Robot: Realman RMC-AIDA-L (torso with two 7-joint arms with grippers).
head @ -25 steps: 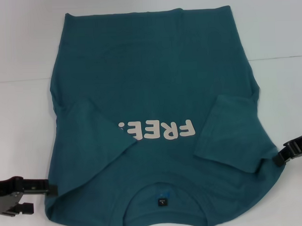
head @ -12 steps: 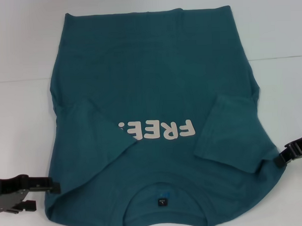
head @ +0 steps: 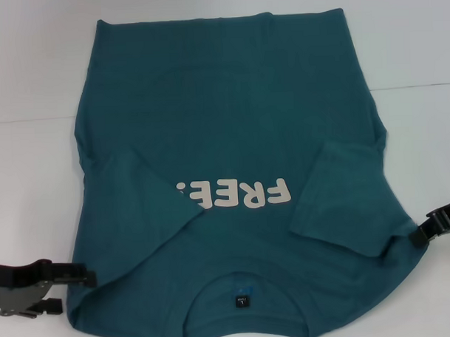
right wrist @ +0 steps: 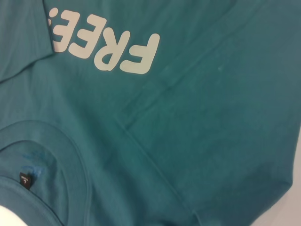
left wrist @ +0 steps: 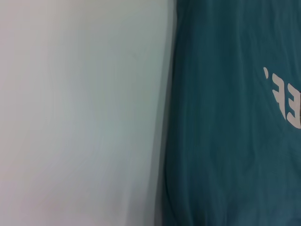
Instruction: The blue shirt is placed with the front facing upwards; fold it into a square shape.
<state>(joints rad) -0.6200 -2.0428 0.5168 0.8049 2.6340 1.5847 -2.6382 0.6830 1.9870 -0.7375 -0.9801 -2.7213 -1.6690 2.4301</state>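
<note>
Fingers unclear; blue shirt (head: 231, 139) flat, both sleeves folded inward.

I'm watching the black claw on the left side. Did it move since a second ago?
Yes. The left gripper slid inward toward the blue shirt and a little nearer the table; its tip now overlaps the shirt's edge, which lies as before.

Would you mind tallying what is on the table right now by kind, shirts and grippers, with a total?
Shirts: 1, the blue shirt, front up with both sleeves folded inward.
Grippers: 2, the left gripper at the shirt's near left shoulder edge, and the right gripper at its near right shoulder edge.
Total: 3
</note>
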